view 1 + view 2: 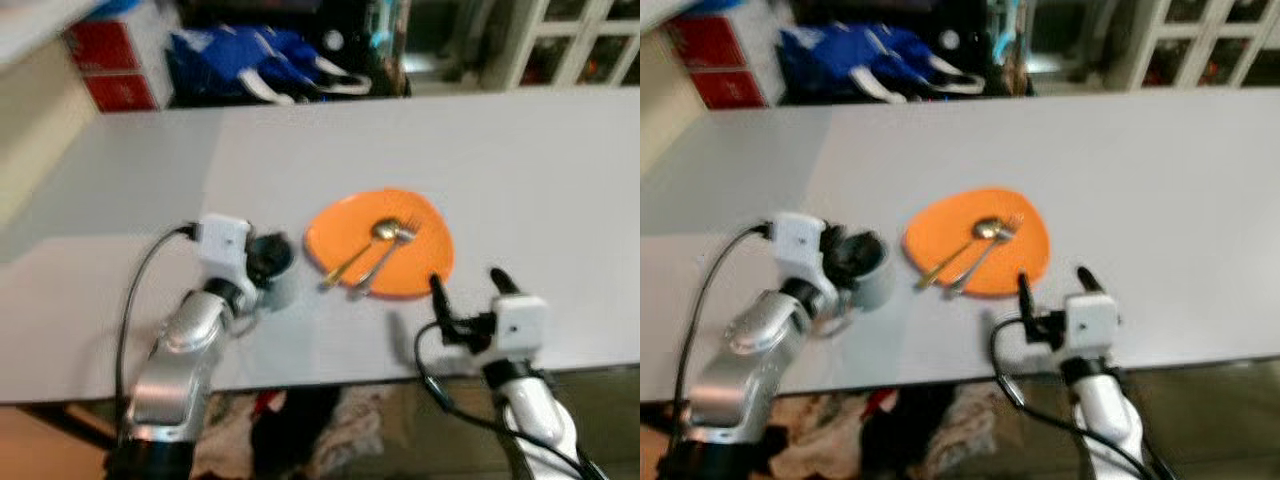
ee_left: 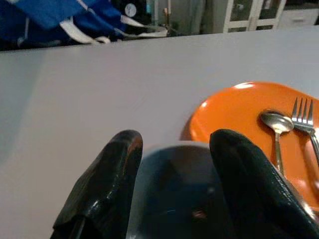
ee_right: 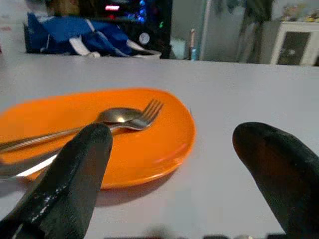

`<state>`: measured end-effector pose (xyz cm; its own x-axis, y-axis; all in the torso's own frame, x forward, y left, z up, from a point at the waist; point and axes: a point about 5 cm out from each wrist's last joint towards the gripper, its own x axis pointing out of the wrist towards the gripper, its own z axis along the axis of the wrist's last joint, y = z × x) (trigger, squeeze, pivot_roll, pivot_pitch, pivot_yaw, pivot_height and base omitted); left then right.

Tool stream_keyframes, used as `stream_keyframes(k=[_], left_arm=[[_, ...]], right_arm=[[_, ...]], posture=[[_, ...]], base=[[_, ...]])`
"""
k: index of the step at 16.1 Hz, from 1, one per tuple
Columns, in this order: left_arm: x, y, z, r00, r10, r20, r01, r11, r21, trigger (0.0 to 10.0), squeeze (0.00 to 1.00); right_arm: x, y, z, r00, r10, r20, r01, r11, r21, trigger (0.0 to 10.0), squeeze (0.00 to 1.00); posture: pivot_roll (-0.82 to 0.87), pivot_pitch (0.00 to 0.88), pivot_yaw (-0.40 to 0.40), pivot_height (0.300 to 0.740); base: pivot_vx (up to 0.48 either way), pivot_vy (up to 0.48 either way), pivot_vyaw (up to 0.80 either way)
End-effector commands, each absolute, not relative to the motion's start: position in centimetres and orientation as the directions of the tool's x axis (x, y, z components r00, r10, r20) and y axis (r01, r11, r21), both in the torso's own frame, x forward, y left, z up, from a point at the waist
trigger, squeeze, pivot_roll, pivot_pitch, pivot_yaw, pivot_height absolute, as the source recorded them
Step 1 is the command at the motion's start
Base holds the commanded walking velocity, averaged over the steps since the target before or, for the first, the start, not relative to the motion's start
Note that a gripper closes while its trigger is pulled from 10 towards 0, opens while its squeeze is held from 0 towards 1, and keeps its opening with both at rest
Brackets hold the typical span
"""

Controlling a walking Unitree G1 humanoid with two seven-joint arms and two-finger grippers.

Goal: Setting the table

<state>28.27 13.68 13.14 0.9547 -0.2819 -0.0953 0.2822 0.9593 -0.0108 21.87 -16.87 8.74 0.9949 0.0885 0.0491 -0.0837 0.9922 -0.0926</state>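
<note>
An orange plate [image 1: 400,270] lies on the white table [image 1: 520,170] near its front edge. On the plate, side by side, rest a spoon [image 1: 383,232] and a fork [image 1: 405,236], handles pointing to the front left. Left of the plate stands a grey-blue cup [image 1: 876,280]. My left gripper [image 1: 270,256] is shut on the cup [image 2: 174,194], one black finger on each side of it. My right gripper [image 1: 467,281] hovers open just off the plate's front right rim, its fingers [image 3: 75,169] spread wide toward the plate [image 3: 149,149], with nothing between them.
A blue bag [image 1: 260,55] and red boxes [image 1: 115,60] sit beyond the table's far edge, with white cabinets [image 1: 580,40] at the back right. Crumpled cloth [image 1: 340,430] lies on the floor under the table's front edge.
</note>
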Motion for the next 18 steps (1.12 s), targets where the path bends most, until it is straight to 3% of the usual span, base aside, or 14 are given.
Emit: stream_keyframes(k=[1, 6, 11, 18], left_arm=[[28.6, 14.3, 13.6, 0.962, -0.26, -0.084, 0.26, 0.966, -0.009, 10.0, 0.0], [28.6, 14.4, 13.6, 0.968, -0.236, -0.09, 0.235, 0.972, -0.012, 10.0, 0.0], [26.7, 17.0, 10.7, 0.966, -0.181, -0.184, 0.181, 0.983, -0.017, 10.0, 0.0], [25.6, 18.4, 9.7, 0.971, -0.078, -0.225, 0.074, 0.997, -0.023, 10.0, 0.0]], right_arm=[[22.0, -16.4, 9.2, 0.993, 0.097, 0.067, -0.092, 0.993, -0.071, 10.0, 0.0], [21.7, -16.5, 8.9, 0.993, 0.102, 0.052, -0.099, 0.993, -0.067, 10.0, 0.0], [20.8, -17.0, 8.7, 0.995, 0.087, 0.042, -0.084, 0.994, -0.066, 10.0, 0.0], [20.3, -17.5, 7.9, 0.996, 0.082, 0.026, -0.08, 0.995, -0.055, 10.0, 0.0]], posture=[[-0.13, 0.004, 0.045, 0.736], [-0.12, 0.013, 0.044, 0.736], [-0.13, 0.021, 0.045, 0.736], [-0.11, 0.028, 0.04, 0.736]], base=[[0.0, 0.458, 0.0], [0.0, 0.458, 0.0], [0.0, 0.464, 0.0], [0.0, 0.465, 0.0]])
